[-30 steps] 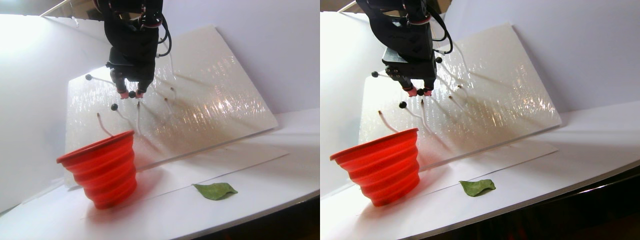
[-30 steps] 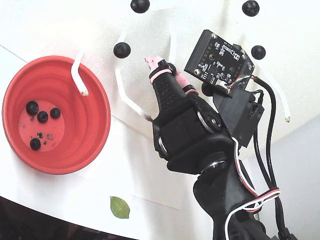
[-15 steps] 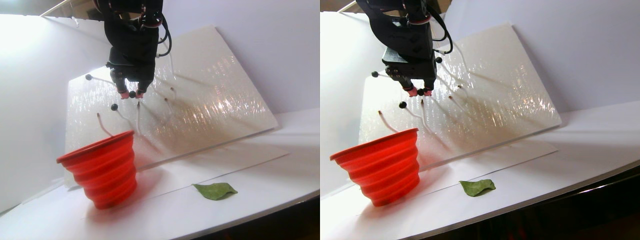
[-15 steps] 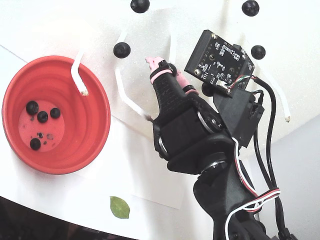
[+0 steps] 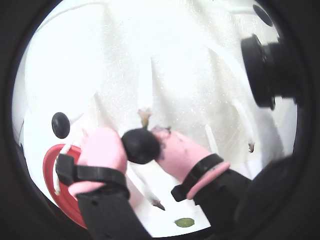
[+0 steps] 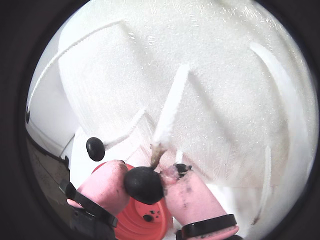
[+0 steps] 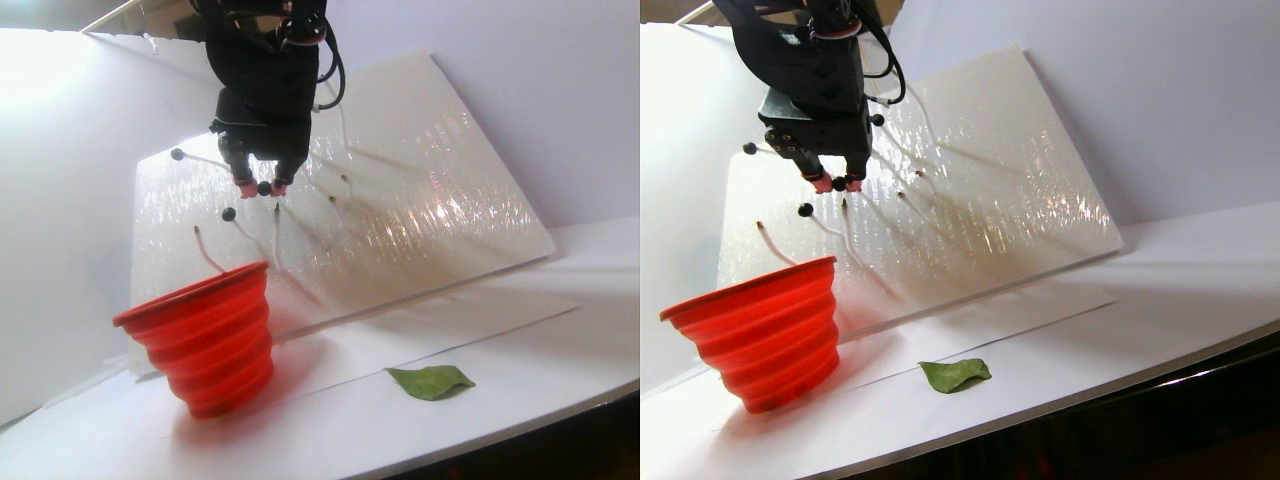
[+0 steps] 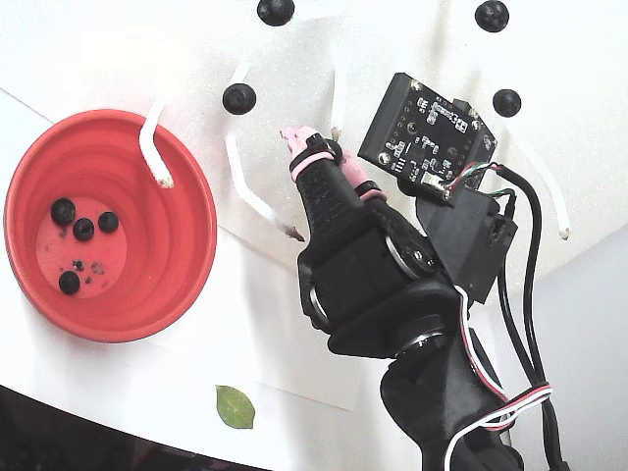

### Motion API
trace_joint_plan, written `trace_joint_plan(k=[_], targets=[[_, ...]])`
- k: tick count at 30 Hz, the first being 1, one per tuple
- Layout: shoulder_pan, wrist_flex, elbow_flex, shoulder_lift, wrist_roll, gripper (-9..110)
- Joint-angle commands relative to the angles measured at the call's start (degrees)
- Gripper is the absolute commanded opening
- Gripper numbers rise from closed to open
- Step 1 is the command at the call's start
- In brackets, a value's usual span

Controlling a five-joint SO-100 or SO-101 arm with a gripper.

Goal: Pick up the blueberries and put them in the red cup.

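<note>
My gripper [image 5: 141, 146] has its pink pads clamped on one of the blueberries [image 5: 141, 145], up at the tilted white board [image 7: 420, 160]; next I judge it must carry over the red cup [image 8: 108, 224], which already holds four, and let go

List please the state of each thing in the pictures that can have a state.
claw: shut on a blueberry.
held blueberry: gripped between the pink fingertips, just off its stem.
red cup: upright, four blueberries inside.
blueberries in cup: resting on the bottom.
blueberry on stem: unpicked.
green leaf: lying flat.
</note>
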Motion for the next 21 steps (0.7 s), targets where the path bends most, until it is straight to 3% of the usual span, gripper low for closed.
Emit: trace_joint_plan(k=[1, 21], targets=[[-0.4, 0.4, -0.3, 7.1, -0.7, 11], [-2.1, 12.7, 4.1, 17.1, 0.0, 11]])
